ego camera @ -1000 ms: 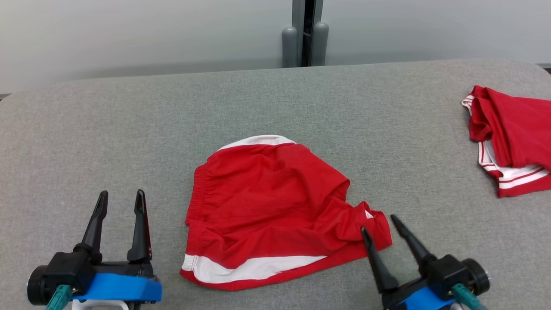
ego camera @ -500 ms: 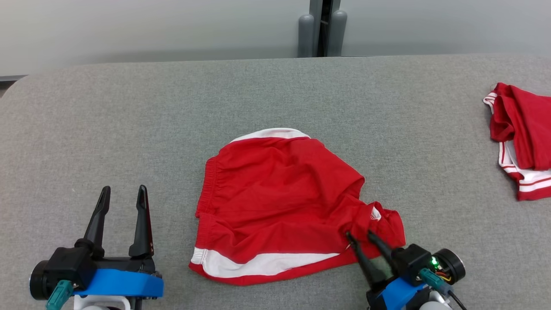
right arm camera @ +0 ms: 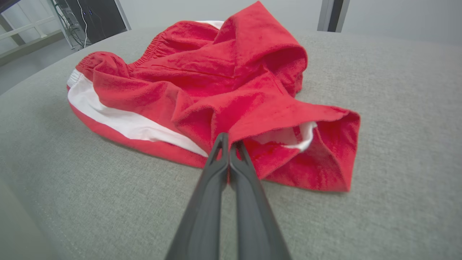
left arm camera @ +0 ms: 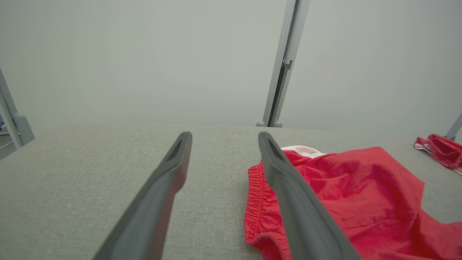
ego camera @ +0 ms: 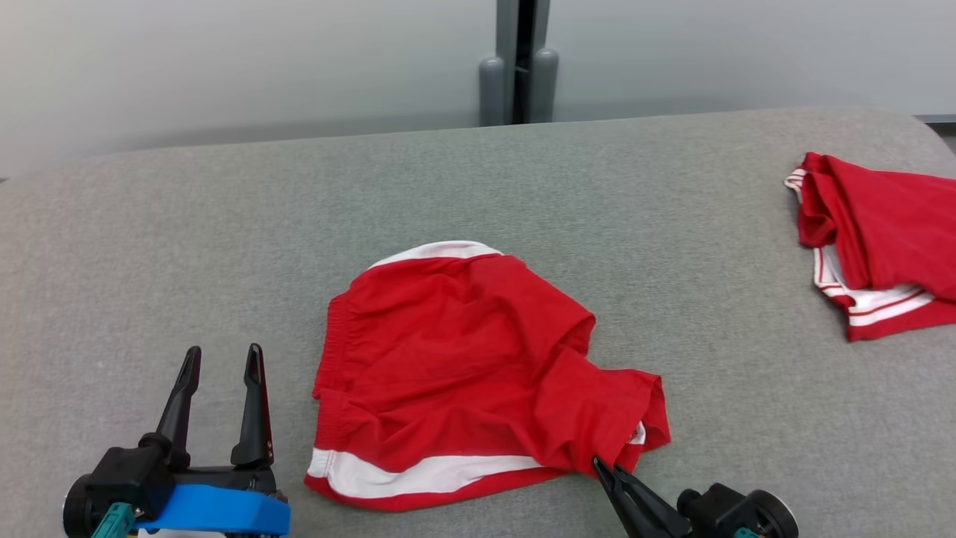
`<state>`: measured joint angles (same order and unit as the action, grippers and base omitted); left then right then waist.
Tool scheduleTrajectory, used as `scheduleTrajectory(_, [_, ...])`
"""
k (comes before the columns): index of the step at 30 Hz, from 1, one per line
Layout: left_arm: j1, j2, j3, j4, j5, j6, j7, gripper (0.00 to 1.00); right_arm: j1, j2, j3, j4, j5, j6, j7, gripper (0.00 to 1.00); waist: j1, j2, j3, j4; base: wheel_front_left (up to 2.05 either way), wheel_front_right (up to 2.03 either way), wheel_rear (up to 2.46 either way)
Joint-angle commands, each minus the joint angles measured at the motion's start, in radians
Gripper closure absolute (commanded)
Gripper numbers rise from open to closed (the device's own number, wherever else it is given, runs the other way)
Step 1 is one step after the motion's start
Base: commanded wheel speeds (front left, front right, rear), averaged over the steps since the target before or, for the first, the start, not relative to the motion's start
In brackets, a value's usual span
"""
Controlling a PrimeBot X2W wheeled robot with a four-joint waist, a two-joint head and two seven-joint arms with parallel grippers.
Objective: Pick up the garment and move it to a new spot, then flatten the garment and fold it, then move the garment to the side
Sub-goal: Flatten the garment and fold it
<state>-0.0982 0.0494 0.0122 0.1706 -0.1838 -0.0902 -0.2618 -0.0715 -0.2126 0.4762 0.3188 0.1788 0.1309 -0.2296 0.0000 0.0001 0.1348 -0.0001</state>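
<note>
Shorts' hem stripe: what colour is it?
White stripe on red shorts, clearest in the head view.

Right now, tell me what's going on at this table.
The right claw is shut on a fold at the near right corner of the red shorts, holding that bit of cloth slightly raised off the grey table. The left claw hangs open beside the waistband, touching nothing. Another red garment lies at the table's far right.

I count two red garments: shorts [ego camera: 448, 366] mid-surface, another garment [ego camera: 877, 232] at the right edge. Two grippers: left gripper [ego camera: 225, 350], right gripper [ego camera: 600, 464]
</note>
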Motion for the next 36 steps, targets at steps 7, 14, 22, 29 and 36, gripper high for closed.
scheduleTrajectory(7, [0.009,0.003,-0.002,-0.005,0.005,0.003,-0.004,0.00,0.132,-0.039,-0.003,-0.232,0.096,0.000,0.147,1.00,0.0000,-0.0001,-0.002,-0.051,0.00,0.00,0.00])
scheduleTrajectory(14, [0.005,0.003,0.006,-0.004,0.009,-0.001,-0.004,0.00,0.203,-0.066,-0.032,-0.365,0.166,0.000,0.271,0.94,0.0000,-0.0001,0.006,-0.072,0.00,0.00,0.00])
scheduleTrajectory(22, [-0.007,0.003,0.000,0.001,0.005,-0.004,-0.004,0.00,0.188,-0.058,-0.094,-0.405,0.106,0.000,0.246,0.00,0.0000,-0.0001,0.013,-0.062,0.00,0.00,0.00])
scheduleTrajectory(29, [-0.009,0.003,0.000,0.000,0.003,-0.001,-0.004,0.00,0.112,-0.071,-0.180,-0.422,0.015,0.000,0.217,0.00,0.0000,-0.0001,0.020,-0.045,0.00,0.00,0.00])
scheduleTrajectory(36, [-0.025,0.003,-0.010,-0.002,0.002,-0.001,-0.004,0.00,0.013,-0.081,-0.216,-0.342,-0.044,0.000,0.240,0.00,0.0000,-0.0001,0.041,-0.018,0.00,0.00,0.00])
